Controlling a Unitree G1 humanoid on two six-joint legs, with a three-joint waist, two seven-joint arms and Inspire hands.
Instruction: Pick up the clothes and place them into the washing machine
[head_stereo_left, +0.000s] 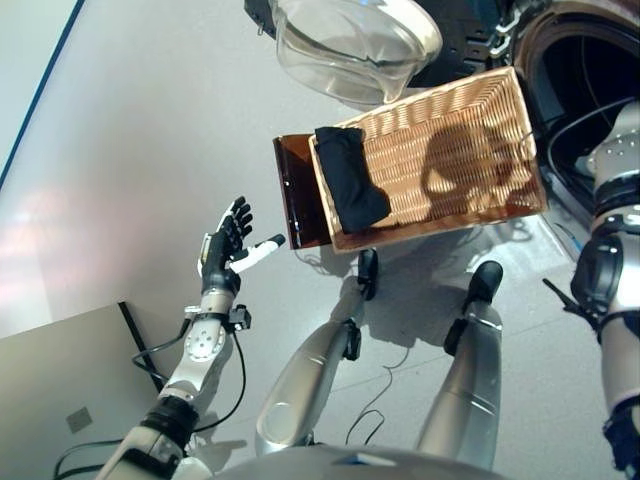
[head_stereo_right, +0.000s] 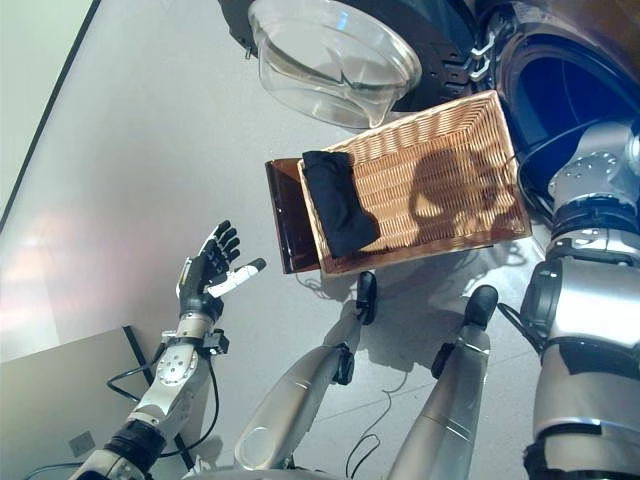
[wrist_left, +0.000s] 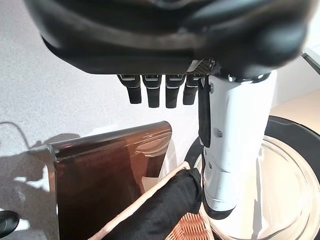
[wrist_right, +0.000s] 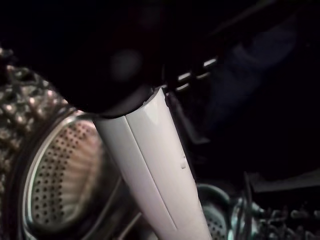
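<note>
A black garment (head_stereo_left: 350, 185) lies draped over the left end of a wicker basket (head_stereo_left: 455, 150), which is otherwise bare inside. My left hand (head_stereo_left: 228, 245) hovers open above the floor, left of the basket and apart from it, holding nothing. Its wrist view looks past straight fingers (wrist_left: 150, 92) at the garment (wrist_left: 160, 210). My right arm (head_stereo_right: 590, 200) reaches into the washing machine's dark drum opening (head_stereo_right: 570, 70), so the eye views hide the hand. In its wrist view my right hand (wrist_right: 150, 165) is inside the perforated steel drum (wrist_right: 65, 165). A dim bluish shape (wrist_right: 240, 80) lies beyond it.
The basket rests on a brown translucent box (head_stereo_left: 292, 190). The washer's round glass door (head_stereo_left: 350, 45) hangs open just beyond the basket's left end. A pale flat panel (head_stereo_left: 60, 400) lies on the grey floor at lower left.
</note>
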